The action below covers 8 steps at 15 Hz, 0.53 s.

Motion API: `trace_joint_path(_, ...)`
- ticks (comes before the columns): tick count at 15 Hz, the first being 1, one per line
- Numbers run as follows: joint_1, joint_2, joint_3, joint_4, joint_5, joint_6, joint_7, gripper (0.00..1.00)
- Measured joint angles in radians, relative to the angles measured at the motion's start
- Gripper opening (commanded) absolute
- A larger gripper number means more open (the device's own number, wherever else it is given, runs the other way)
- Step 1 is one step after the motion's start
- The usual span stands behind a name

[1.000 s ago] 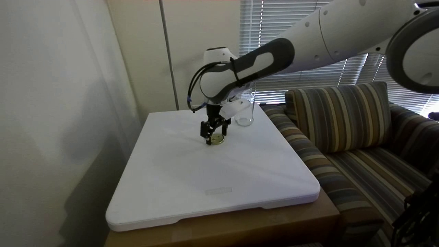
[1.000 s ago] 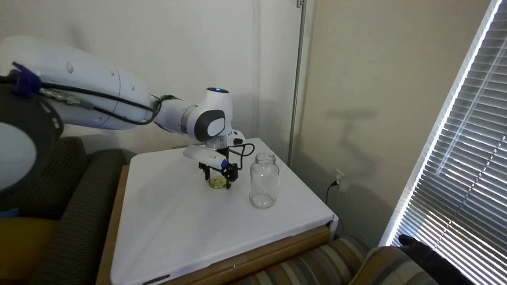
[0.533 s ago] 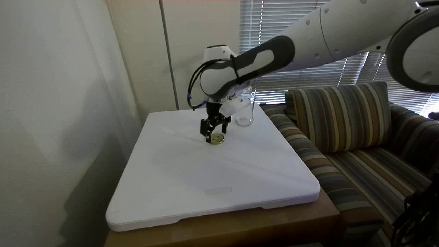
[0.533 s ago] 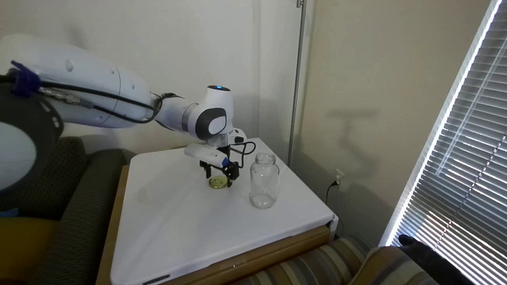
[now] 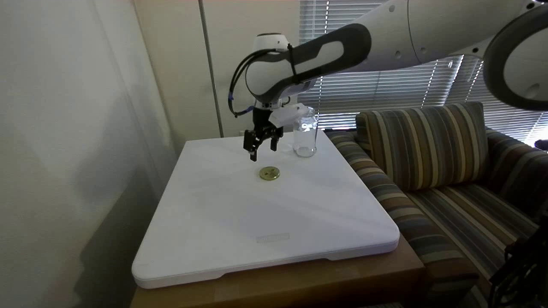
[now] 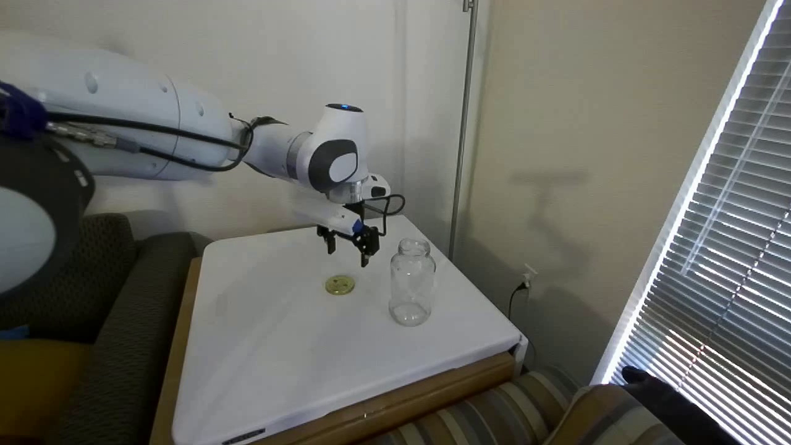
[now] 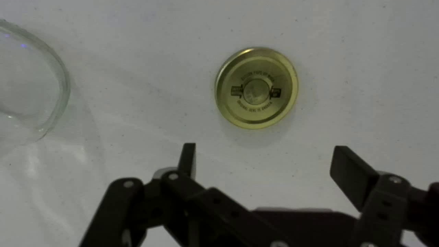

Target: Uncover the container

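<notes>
The container is a clear glass jar standing upright with its mouth open; it shows in both exterior views (image 5: 305,141) (image 6: 413,284) and partly at the left edge of the wrist view (image 7: 31,79). The round yellowish lid lies flat on the white tabletop, apart from the jar, in both exterior views (image 5: 269,173) (image 6: 340,285) and in the wrist view (image 7: 256,109). My gripper is open and empty, raised above the tabletop and the lid; it shows in both exterior views (image 5: 263,153) (image 6: 347,256) and in the wrist view (image 7: 264,151). Nothing is between its fingers.
The white tabletop (image 5: 239,214) sits on a brown box (image 5: 274,284). A striped armchair (image 5: 424,149) stands beside it. Walls and a metal pole (image 6: 463,130) are behind the table. Window blinds (image 6: 710,247) hang at one side.
The gripper has risen away from the lid, where its fingers were low on either side of it. The fingers stay open. The lid and the jar have not moved.
</notes>
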<state>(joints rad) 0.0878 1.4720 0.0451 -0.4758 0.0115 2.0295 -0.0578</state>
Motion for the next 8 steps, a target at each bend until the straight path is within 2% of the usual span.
trace_joint_path(5,0.0,-0.001,0.0,0.079,0.0,-0.093,-0.001,1.0)
trace_joint_path(8,0.0,0.0,0.0,0.089,0.0,-0.106,-0.001,1.0)
